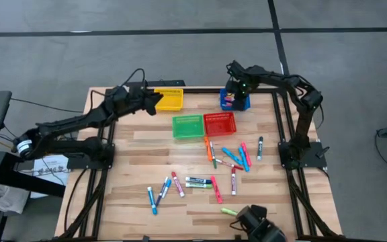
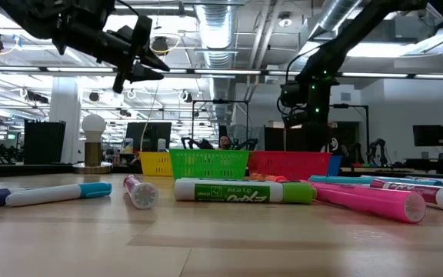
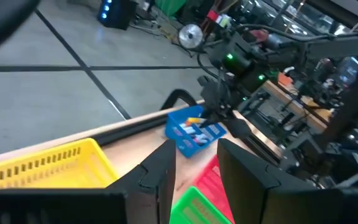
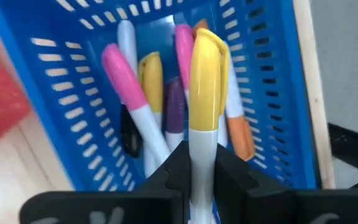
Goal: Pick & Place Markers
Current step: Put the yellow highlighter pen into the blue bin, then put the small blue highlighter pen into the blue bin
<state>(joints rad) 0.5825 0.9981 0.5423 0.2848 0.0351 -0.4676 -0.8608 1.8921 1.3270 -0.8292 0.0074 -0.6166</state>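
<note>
Nearest us, loose markers (image 1: 213, 185) in pink, blue, green and red lie scattered on the wooden slatted table (image 1: 133, 202). Farther back, our right gripper (image 4: 202, 163) is clamped on a yellow-capped white marker (image 4: 205, 93), held directly over the blue mesh basket (image 4: 86, 99) that contains several markers. Our left gripper (image 3: 194, 163) hangs empty, fingers apart, above the yellow mesh basket (image 1: 168, 100).

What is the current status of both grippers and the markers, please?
Right gripper shut on yellow-capped marker over blue basket. Left gripper empty above yellow basket. Nothing blocking.
</note>
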